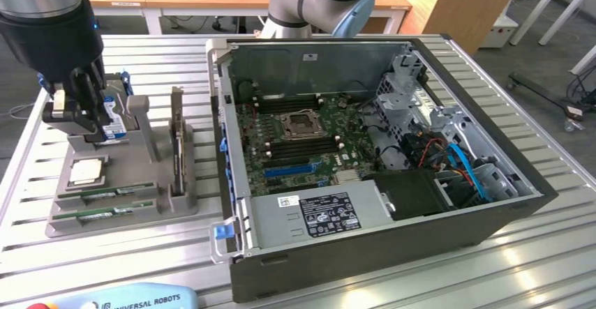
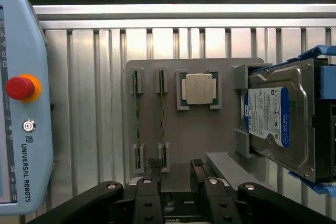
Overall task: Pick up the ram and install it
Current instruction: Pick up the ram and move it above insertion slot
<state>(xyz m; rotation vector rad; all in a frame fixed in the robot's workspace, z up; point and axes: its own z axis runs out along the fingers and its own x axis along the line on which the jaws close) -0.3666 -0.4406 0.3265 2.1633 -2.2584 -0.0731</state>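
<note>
Holding nothing; two ram sticks [image 2: 137, 124], processor [image 2: 199, 88], hard drive [image 2: 275, 121] in grey tray [image 2: 210, 135]

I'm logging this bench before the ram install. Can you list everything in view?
table: one, silver, slatted, under everything
computer case: one, dark, open, on the table
holder: one, grey, on the exterior view's left of the case
ram sticks: two, green, on edge in holder slots, side by side
processor chip: one, silver, in a holder recess beside the sticks
hard drive: one, silver with blue-white label, upright at the holder's end
expansion card: one, dark, upright on the holder, nearest the case
teach pendant: one, light blue with red button, on the table
gripper: one, black, open, above the holder, empty
</note>
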